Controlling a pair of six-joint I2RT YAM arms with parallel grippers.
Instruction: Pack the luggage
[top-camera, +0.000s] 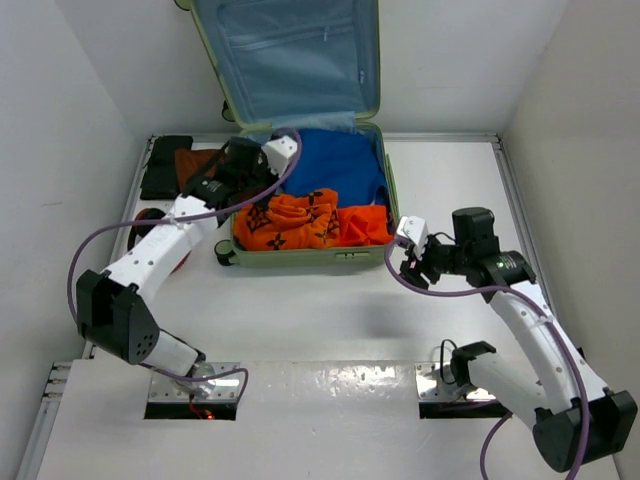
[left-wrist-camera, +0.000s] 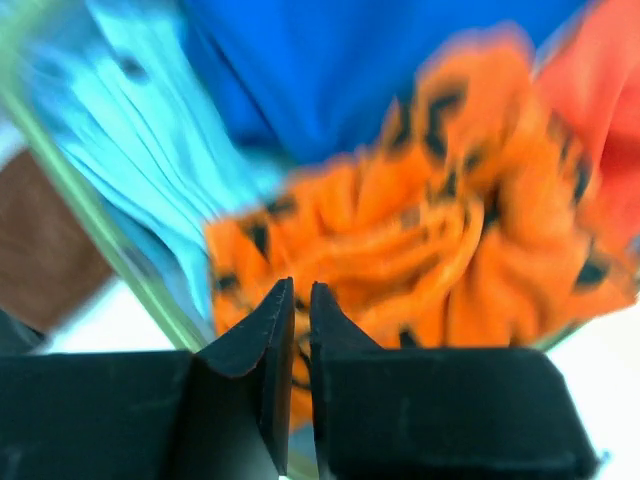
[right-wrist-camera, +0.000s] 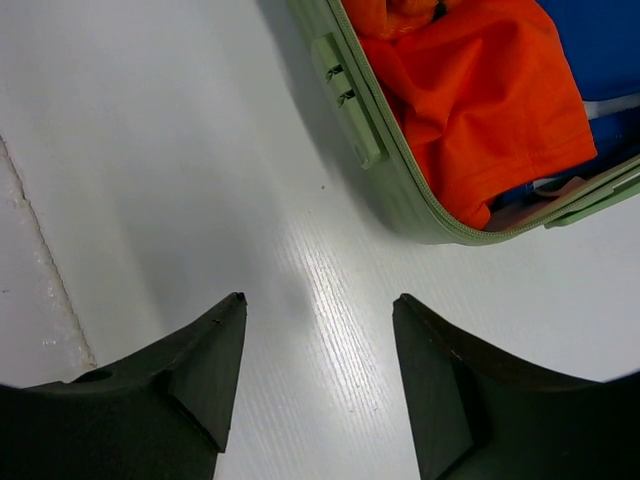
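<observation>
The luggage (top-camera: 310, 258) lies open at the back of the table, a pale green suitcase with its lid (top-camera: 290, 55) raised. It holds a blue cloth (top-camera: 335, 165), a patterned orange cloth (top-camera: 290, 222) and a plain orange cloth (top-camera: 365, 222). My left gripper (top-camera: 250, 190) hovers over the suitcase's left rim (left-wrist-camera: 120, 260). Its jaws (left-wrist-camera: 302, 290) are shut to a thin slit with nothing between them, pointing at the patterned cloth (left-wrist-camera: 400, 230). My right gripper (top-camera: 412, 262) stands open over bare table (right-wrist-camera: 320, 300), just off the suitcase's front right corner (right-wrist-camera: 420, 215).
A folded black cloth (top-camera: 165, 165) and a brown cloth (top-camera: 195, 160) lie left of the suitcase. A red and black object (top-camera: 150, 225) sits partly under my left arm. White walls close in both sides.
</observation>
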